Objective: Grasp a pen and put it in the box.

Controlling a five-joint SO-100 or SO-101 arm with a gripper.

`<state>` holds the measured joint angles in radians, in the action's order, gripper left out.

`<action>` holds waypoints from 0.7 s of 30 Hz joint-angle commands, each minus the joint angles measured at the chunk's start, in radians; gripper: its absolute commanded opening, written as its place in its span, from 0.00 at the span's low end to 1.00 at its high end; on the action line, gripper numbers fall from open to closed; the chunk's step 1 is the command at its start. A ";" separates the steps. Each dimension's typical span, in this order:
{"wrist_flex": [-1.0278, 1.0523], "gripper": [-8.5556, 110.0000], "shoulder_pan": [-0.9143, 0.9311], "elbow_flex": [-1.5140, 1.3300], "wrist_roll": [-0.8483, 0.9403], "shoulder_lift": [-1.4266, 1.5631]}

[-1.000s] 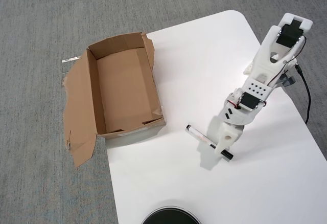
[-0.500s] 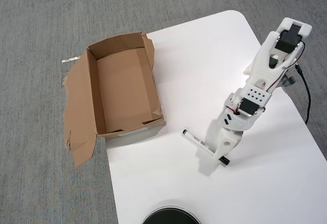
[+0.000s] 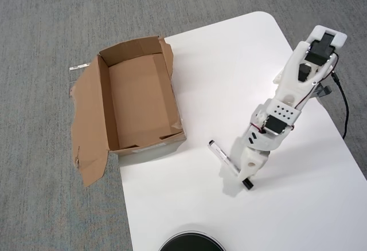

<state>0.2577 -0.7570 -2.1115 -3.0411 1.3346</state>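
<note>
The pen point(image 3: 221, 155) lies slantwise on the white table point(image 3: 229, 62), its small dark end at the upper left and its black cap at the lower right. My gripper point(image 3: 241, 175) points down over the cap half of the pen and covers part of the barrel. From above I cannot see whether the jaws are closed on it. The brown cardboard box point(image 3: 104, 105) stands open to the left of the pen, about half a pen's length away, with nothing visible inside and its torn flaps folded outward.
The box hangs over the table's left edge above grey carpet point(image 3: 34, 148). A round black object point(image 3: 192, 244) sits at the bottom edge. A black cable point(image 3: 344, 110) runs down beside the arm's base at the right.
</note>
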 commanded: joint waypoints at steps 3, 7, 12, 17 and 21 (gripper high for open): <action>-0.002 0.09 -0.005 -0.015 0.005 -0.026; 0.000 0.08 -0.005 -0.015 0.005 -0.026; 0.002 0.08 -0.004 -0.015 0.005 -0.026; 0.002 0.09 -0.004 -0.015 0.007 -0.023; 0.006 0.11 -0.001 -0.015 0.007 -0.006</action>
<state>0.2577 -0.7570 -2.1177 -3.0380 1.3116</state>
